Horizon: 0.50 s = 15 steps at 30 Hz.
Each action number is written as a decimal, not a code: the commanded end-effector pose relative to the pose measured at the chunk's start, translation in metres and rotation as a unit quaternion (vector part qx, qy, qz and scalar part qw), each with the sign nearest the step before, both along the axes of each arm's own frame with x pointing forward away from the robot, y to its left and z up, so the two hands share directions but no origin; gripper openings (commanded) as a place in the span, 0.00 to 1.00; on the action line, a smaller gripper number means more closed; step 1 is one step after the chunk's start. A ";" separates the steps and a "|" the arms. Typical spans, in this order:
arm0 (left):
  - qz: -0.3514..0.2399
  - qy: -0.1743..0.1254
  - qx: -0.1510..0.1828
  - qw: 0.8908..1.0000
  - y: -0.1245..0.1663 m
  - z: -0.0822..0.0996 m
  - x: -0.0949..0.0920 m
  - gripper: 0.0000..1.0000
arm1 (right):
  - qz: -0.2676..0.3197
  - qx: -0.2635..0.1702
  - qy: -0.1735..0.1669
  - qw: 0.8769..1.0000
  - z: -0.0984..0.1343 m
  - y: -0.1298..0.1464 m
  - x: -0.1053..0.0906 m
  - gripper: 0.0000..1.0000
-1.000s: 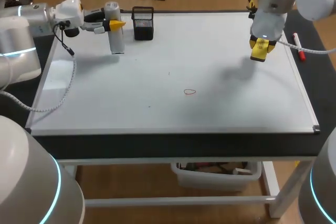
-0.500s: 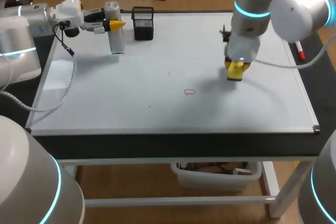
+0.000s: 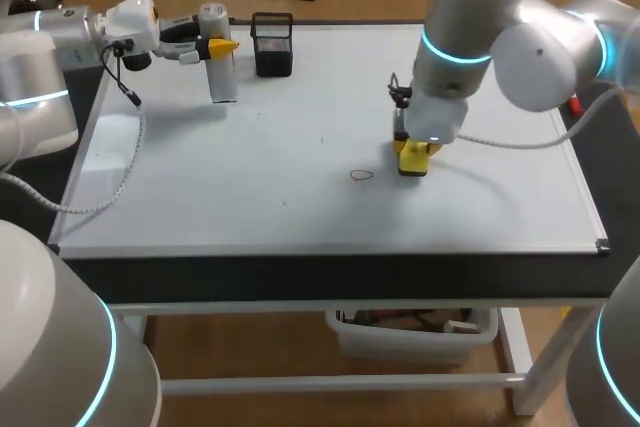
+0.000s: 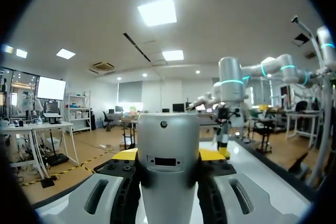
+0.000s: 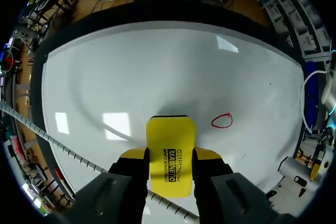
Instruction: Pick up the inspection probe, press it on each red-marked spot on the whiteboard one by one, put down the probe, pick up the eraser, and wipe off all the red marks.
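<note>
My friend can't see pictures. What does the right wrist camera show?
The right hand holds a yellow eraser between its two fingers, over a whiteboard. One small red circle is drawn on the board, just ahead of the eraser and off to one side.

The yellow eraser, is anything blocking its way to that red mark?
Nothing visible does. The eraser, held in the right gripper, is close beside the red mark, with only bare whiteboard between them.
</note>
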State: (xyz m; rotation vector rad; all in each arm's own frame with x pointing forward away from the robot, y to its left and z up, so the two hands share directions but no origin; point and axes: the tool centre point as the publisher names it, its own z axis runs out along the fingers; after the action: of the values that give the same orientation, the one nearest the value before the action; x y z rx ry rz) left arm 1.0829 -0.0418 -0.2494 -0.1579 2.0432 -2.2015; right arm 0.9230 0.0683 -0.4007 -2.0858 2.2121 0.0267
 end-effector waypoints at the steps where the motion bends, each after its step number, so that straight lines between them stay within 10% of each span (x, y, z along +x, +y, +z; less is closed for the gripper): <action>1: -0.001 -0.001 -0.001 1.000 0.000 0.000 0.001 0.00 | 0.010 -0.010 0.009 1.000 -0.003 0.025 0.009 0.00; 15: -0.001 -0.001 -0.001 1.000 0.000 0.000 0.001 0.00 | 0.033 -0.004 0.032 0.999 -0.010 0.090 0.010 0.00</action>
State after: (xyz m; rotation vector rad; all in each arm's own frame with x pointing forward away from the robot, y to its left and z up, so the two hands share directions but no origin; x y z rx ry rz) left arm 1.0829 -0.0418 -0.2494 -0.1579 2.0433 -2.2014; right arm 0.9267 0.1464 -0.4078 -2.1709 2.1581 0.1117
